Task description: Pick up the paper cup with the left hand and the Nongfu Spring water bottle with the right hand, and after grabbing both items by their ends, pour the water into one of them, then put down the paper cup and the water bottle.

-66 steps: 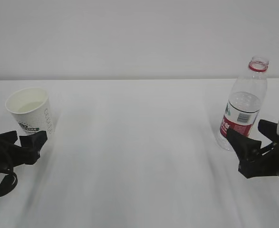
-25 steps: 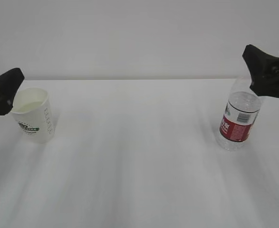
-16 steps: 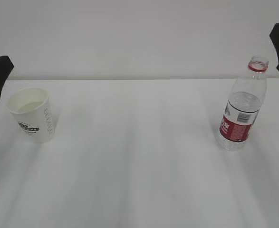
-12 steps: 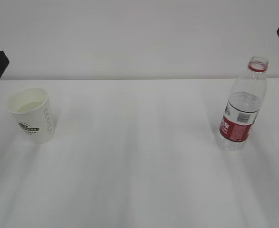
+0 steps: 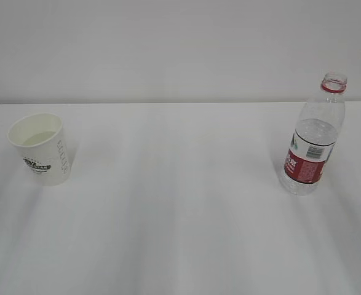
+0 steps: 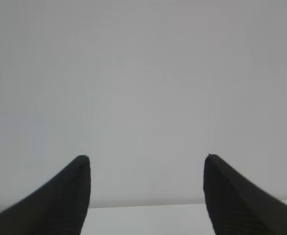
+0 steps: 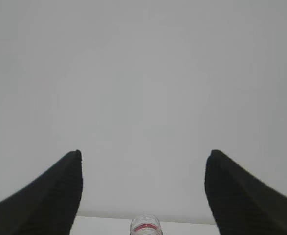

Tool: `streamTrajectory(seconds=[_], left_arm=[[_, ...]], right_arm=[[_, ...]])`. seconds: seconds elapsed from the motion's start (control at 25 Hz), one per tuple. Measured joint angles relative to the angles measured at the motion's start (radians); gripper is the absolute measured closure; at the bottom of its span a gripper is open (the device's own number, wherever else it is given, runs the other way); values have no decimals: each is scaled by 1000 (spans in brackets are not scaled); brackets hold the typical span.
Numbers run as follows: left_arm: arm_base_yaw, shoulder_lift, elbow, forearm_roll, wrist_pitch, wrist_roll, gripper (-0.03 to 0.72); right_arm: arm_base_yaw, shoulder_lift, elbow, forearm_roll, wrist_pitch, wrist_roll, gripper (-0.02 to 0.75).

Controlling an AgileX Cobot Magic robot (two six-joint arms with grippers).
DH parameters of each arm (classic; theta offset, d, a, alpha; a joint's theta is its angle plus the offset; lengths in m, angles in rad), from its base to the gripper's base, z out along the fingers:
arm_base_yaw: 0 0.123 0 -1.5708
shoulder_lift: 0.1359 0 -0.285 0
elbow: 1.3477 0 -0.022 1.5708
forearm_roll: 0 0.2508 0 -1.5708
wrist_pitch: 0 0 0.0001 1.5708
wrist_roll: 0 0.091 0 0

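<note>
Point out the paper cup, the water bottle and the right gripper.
paper cup (image 5: 43,161): exterior view, printed side wall.
water bottle (image 5: 307,166): exterior view, red label.
right gripper (image 7: 143,155): right wrist view, gap midway between fingertips.

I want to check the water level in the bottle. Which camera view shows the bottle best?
The exterior view: the Nongfu Spring water bottle stands there whole, label and clear body visible. The right wrist view catches only its open red-ringed mouth at the bottom edge; the left wrist view shows none of it.

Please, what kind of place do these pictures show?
Probably a lab or test bench for a robot: a bare white table against a plain grey wall, holding only a paper cup and an uncapped water bottle. Black gripper jaws frame both wrist views.
</note>
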Motion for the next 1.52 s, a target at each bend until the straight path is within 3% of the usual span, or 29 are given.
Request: streamTrajectory(seconds=[0.36, 0.64, 0.96, 1.52], left_arm=[[0, -218, 2, 0, 341, 0, 162], [0, -412, 4, 0, 615, 0, 147], [0, -569, 1, 0, 827, -1, 188], [0, -648, -185, 0, 1401, -2, 279]], right_arm=[[0, -101, -61, 20, 260, -32, 150], [0, -149, -75, 20, 341, -34, 150], [0, -183, -75, 20, 514, -36, 150], [0, -341, -75, 18, 782, -36, 150]])
